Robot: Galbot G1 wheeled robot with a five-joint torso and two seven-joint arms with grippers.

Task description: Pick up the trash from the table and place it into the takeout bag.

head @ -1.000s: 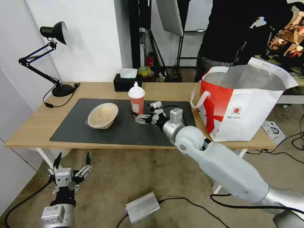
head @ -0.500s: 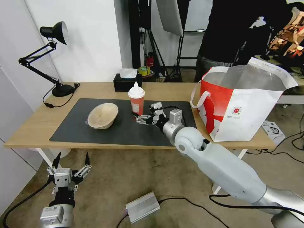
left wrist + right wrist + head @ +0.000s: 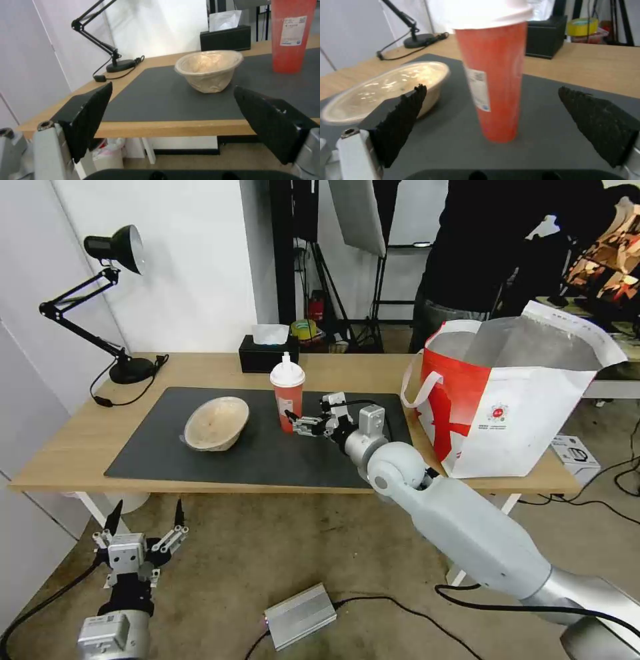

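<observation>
On the table (image 3: 73, 447), two pieces of trash stand on the dark mat: a red drink cup (image 3: 287, 395) with a white domed lid and a beige shallow bowl (image 3: 217, 423) to its left. My right gripper (image 3: 301, 423) is open, just right of the cup. In the right wrist view the cup (image 3: 493, 82) stands upright between the spread fingers (image 3: 403, 117), with the bowl (image 3: 386, 90) off to the left. The takeout bag (image 3: 513, 400) stands open at the table's right end. Below the table's front edge, my left gripper (image 3: 148, 507) hangs open and faces the bowl (image 3: 209, 70).
A black tissue box (image 3: 269, 355) sits behind the cup. A black desk lamp (image 3: 131, 370) stands at the back left, its cord on the table. A silver box (image 3: 300, 615) and cables lie on the floor. A person stands behind the bag.
My right gripper has moved in toward the cup, its fingers now level with the cup's middle. The left arm has barely moved. Cup, bowl and bag have stayed put.
</observation>
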